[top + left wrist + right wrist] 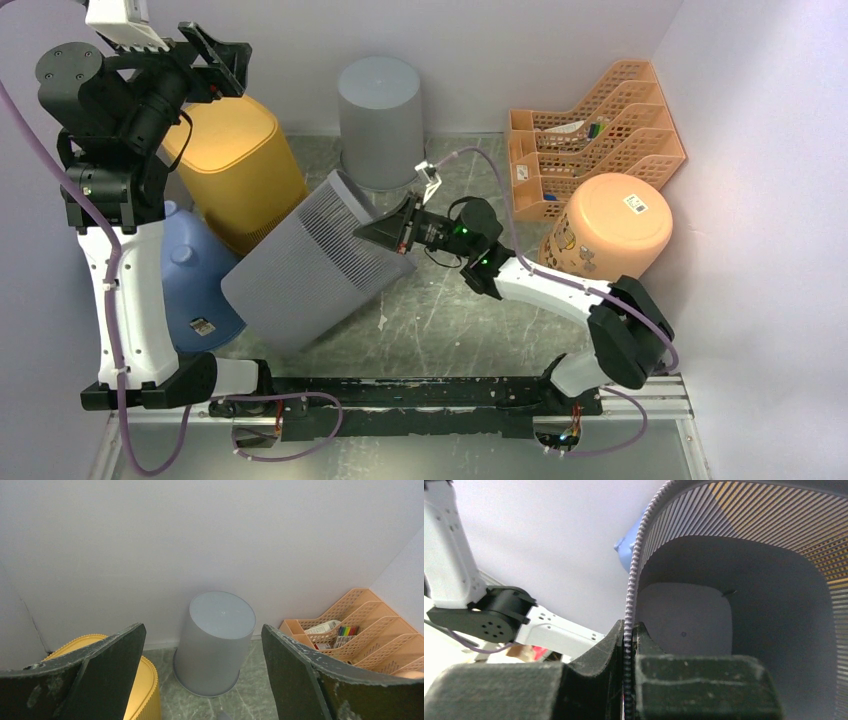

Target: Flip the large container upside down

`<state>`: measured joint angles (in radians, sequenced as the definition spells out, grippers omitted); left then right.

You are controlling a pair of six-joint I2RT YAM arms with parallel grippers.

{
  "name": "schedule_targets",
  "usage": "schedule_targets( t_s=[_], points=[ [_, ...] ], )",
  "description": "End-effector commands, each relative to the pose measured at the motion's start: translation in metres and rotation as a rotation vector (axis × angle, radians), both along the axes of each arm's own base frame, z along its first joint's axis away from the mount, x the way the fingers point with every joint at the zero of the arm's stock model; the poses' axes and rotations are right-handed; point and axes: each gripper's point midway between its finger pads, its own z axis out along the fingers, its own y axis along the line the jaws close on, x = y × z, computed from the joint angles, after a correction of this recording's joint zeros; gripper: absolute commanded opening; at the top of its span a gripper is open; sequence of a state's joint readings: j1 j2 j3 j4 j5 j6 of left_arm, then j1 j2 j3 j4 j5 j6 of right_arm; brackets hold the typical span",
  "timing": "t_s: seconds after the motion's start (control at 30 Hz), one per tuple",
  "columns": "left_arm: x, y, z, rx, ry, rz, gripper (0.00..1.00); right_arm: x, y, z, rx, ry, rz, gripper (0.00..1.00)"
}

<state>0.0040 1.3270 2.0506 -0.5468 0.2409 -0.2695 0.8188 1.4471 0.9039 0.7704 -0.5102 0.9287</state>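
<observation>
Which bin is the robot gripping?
The ribbed grey bin, tilted mid-table, its rim pinched by the right gripper. No gripper holds the yellow bin, blue bin, orange bin or smooth grey bin.

Up at twelve o'clock a round grey bin (380,120) stands upside down against the back wall; at ten o'clock, a ribbed yellow bin (240,165); at nine, a blue tub (195,275) just beside it; at two, a peach mesh file rack (600,135), pens inside; at three, an orange bucket (610,225), base showing, just beside that rack.
</observation>
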Motion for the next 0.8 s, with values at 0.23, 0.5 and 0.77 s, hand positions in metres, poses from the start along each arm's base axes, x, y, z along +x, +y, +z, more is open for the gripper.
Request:
schedule_targets(
  t_s=[0.23, 0.5, 0.77],
  points=[
    [-0.001, -0.001, 0.006, 0.017, 0.002, -0.015, 0.95, 0.033, -0.071, -0.015, 0.335, 0.173, 0.009, 0.00],
    [0.004, 0.001, 0.002, 0.030, 0.018, -0.004, 0.94, 0.072, -0.099, -0.084, 0.216, 0.263, -0.103, 0.00],
    [0.014, 0.002, -0.003, 0.042, 0.035, -0.002, 0.93, 0.107, -0.143, -0.158, 0.182, 0.431, -0.167, 0.00]
  ],
)
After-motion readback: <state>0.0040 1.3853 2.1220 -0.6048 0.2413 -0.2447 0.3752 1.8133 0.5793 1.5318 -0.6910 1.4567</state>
